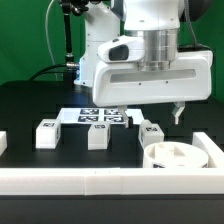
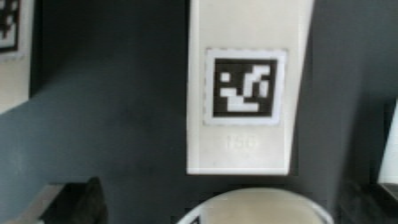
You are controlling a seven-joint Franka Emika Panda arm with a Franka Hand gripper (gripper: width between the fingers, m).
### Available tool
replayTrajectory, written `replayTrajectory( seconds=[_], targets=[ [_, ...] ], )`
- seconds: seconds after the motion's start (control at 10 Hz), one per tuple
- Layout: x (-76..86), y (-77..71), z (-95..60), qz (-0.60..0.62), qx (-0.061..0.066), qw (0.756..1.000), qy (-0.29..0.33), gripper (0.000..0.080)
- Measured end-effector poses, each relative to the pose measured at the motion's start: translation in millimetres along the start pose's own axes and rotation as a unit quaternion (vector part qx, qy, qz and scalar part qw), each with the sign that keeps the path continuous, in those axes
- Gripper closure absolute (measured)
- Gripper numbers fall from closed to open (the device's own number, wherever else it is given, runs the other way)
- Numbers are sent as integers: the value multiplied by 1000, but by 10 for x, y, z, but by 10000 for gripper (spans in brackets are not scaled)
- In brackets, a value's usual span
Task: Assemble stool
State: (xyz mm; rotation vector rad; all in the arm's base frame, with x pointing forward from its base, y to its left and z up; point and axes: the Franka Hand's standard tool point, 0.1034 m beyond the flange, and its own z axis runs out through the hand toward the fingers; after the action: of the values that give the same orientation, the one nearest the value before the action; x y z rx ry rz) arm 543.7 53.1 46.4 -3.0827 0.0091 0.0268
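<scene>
In the exterior view the gripper (image 1: pixel 158 115) hangs with its jaws spread wide and nothing between them, poised just above the right-hand leg (image 1: pixel 152 131). That leg lies on the black table (image 1: pixel 40 105) just beside the round seat (image 1: pixel 170 156). The seat sits in the corner formed by the white border rails (image 1: pixel 100 181) (probably so the disc cannot slide when a leg is pressed in). The middle leg (image 1: pixel 97 135) and the left-hand leg (image 1: pixel 46 133) lie in a row towards the exterior view's left. They are apart from one another, which leaves room for fingers at each one's sides. The marker board (image 1: pixel 100 115) lies flat behind them.

In the wrist view the right-hand leg (image 2: pixel 246 90) fills the centre, tag facing up, lying lengthwise with one end close to the curved rim of the seat (image 2: pixel 240 208). The camera looks squarely down on it, which suggests the arm is lining up a grasp across the leg's narrow sides. No leg appears to be fitted yet.
</scene>
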Motion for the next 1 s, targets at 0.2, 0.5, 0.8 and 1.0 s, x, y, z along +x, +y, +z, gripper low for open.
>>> replayTrajectory(
  seconds=[0.2, 0.5, 0.8, 1.0],
  targets=[
    [-33, -8, 9, 2, 2, 1000, -16, 150],
    [-92, -15, 11, 2, 3, 998, -67, 150],
    [-132, -41, 33, 16, -10, 982, -190, 150],
    [-155, -77, -9, 16, -8, 968, -252, 150]
  ],
)
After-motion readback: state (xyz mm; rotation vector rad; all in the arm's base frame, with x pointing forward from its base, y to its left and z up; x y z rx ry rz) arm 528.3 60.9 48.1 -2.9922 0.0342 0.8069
